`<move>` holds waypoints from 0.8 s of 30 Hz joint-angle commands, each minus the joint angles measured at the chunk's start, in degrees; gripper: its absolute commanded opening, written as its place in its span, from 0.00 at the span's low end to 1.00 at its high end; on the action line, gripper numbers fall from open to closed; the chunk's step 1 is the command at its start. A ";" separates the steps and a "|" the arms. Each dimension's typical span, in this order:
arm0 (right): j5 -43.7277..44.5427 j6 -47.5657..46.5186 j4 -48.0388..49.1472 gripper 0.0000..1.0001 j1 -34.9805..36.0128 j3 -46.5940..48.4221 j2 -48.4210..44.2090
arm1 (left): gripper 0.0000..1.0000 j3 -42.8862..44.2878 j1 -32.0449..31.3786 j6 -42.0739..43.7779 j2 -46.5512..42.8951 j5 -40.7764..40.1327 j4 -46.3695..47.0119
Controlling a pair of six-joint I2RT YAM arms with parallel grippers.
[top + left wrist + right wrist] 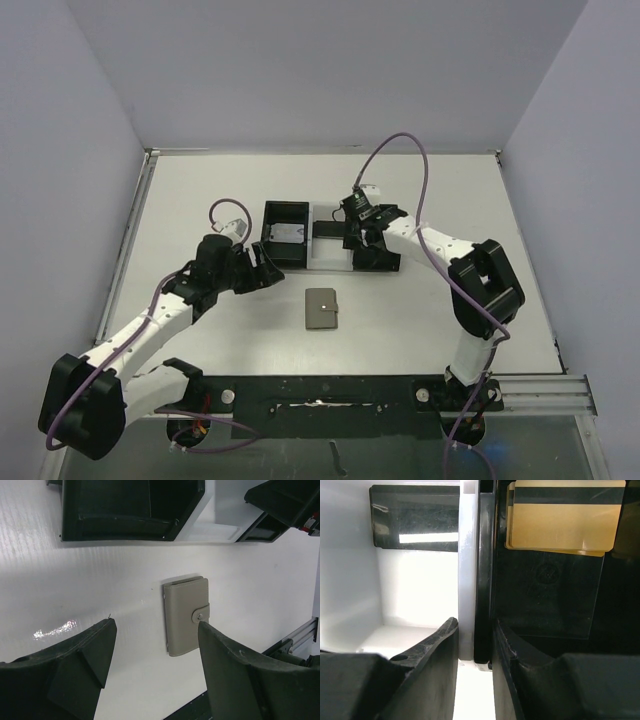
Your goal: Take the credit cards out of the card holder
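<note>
white table point(200, 190), one closed card holder point(322, 308), one tray point(329, 263)

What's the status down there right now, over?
Left end effector open, facing closed card holder. Right end effector astride tray divider, gripping it. Gold cards in tray. Nothing blocking holder.

The card holder point(322, 308) is laid on the table point(200, 200), near of a 3-compartment tray point(325, 262). Stacked cards point(565, 520) are held in its right compartment, and 1 other card point(415, 517) is laid in the middle compartment. The right gripper point(475, 625) is closed on the wall between.
</note>
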 commanded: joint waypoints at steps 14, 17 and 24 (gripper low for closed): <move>-0.32 -0.30 -5.07 0.61 1.04 1.21 -9.31 | 0.73 -1.86 -1.55 -0.26 -2.21 0.30 6.75; 0.80 0.38 -5.63 0.62 3.31 0.69 -10.51 | 0.77 -2.90 -1.50 -1.05 -3.50 -0.37 7.76; 1.92 6.95 -2.72 0.59 11.86 -4.51 -11.00 | 0.79 -6.38 -0.45 -6.23 -6.02 -4.22 9.45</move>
